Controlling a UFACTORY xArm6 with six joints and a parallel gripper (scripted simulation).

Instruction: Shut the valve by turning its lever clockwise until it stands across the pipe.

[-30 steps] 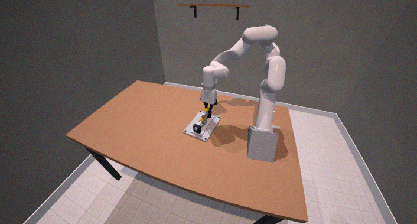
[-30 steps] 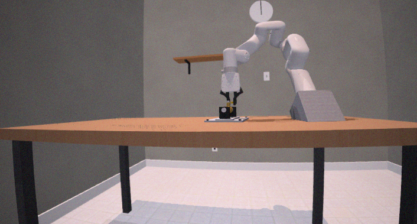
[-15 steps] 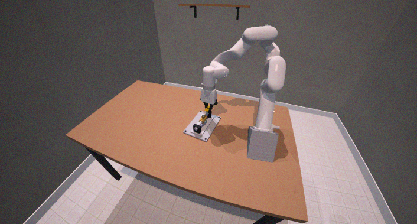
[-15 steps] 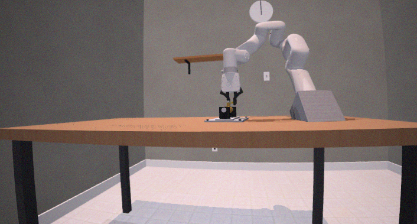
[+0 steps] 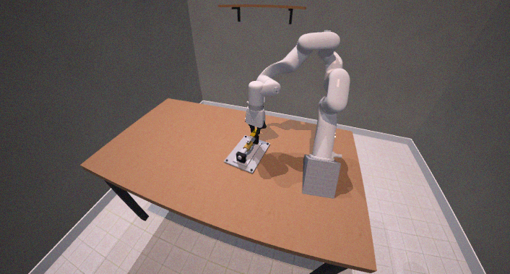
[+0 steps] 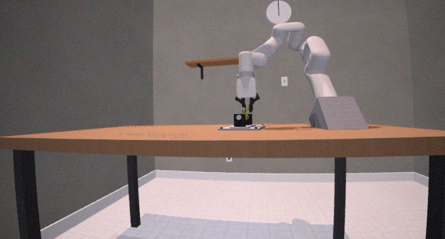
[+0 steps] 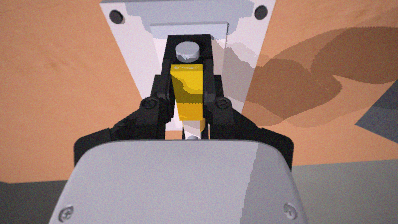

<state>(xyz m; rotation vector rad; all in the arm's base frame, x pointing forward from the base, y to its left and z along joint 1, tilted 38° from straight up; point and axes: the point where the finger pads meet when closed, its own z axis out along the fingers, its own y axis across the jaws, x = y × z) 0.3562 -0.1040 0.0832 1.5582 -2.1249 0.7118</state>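
The valve (image 5: 243, 155) sits on a white baseplate (image 5: 247, 153) in the middle of the table. Its yellow lever (image 7: 188, 95) is a flat strip that runs from the grey stem (image 7: 187, 50) toward me, lying along the pipe. My gripper (image 7: 188, 72) comes straight down from above, and its two black fingers are shut on the lever's sides near its free end. The lever also shows in the top view (image 5: 251, 139) and in the exterior view (image 6: 245, 112), with the gripper (image 6: 247, 108) over it. The pipe under the lever is mostly hidden in the wrist view.
The arm's grey pedestal (image 5: 321, 176) stands on the table to the right of the baseplate. A wooden shelf (image 6: 212, 62) hangs on the back wall, well above the table. The black valve block (image 6: 242, 120) faces the exterior view.
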